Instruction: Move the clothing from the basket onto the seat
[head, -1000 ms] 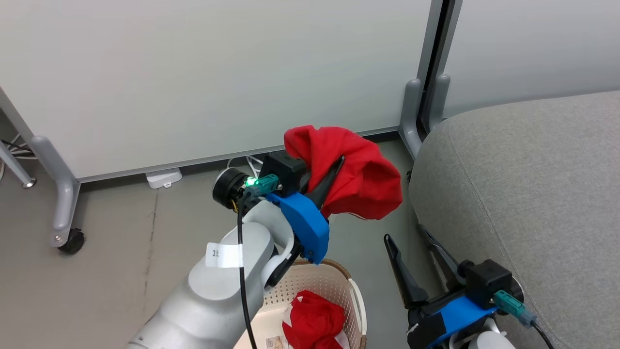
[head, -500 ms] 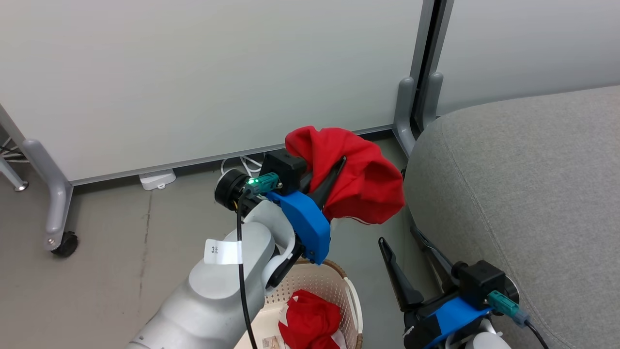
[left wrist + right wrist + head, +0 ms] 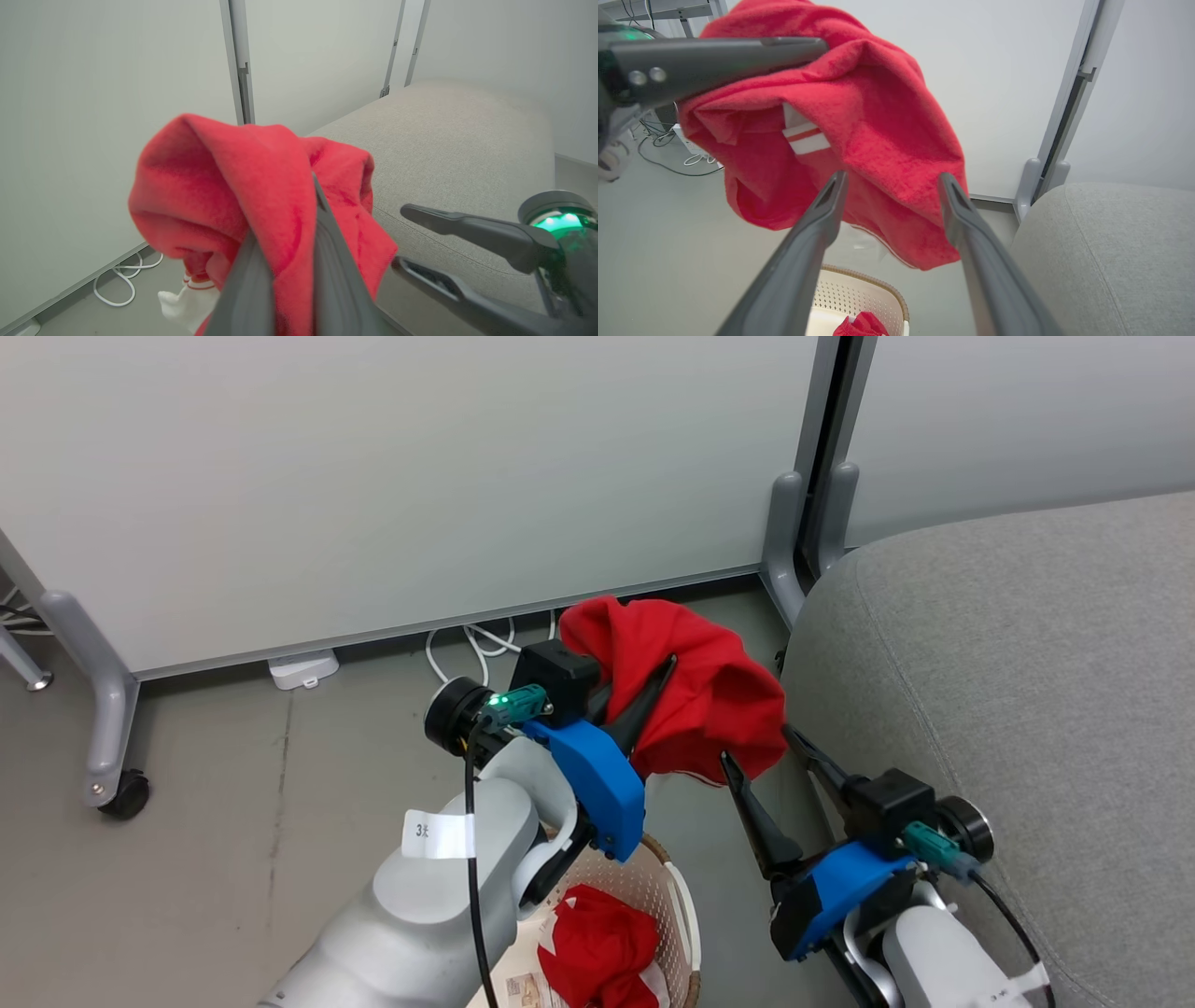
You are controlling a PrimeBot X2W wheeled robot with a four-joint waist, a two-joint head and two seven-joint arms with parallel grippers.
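Left gripper: your left gripper (image 3: 658,674) is clenched on the red garment (image 3: 709,691), with cloth bunched between the two dark fingers.
Right gripper: your right gripper (image 3: 756,744) has its jaws spread wide and holds nothing. Its tips are at the lower hem of the garment, but you cannot tell whether they touch it.
Red garment: it hangs in the air from the left gripper, above the floor and just beside the seat's rounded edge, not on it. In the right wrist view you can see its thin white-striped trim.
Second red garment (image 3: 597,943): it lies crumpled inside the basket.
Basket (image 3: 644,887): cream and perforated with a brown rim, it stands on the floor below the left forearm, near the seat.
Seat (image 3: 1027,663): you have grey woven upholstery on your right, with a rounded edge and a stitched seam.
Floor (image 3: 233,803): dull grey, smooth and faintly scuffed.
Walls: pale panels (image 3: 373,476) stand on grey feet, and two of them meet at a dark gap beside the seat.
Clutter: white cables (image 3: 467,644) and a small white box (image 3: 301,670) lie at the base of the panel. A black castor (image 3: 121,793) is at the far left.
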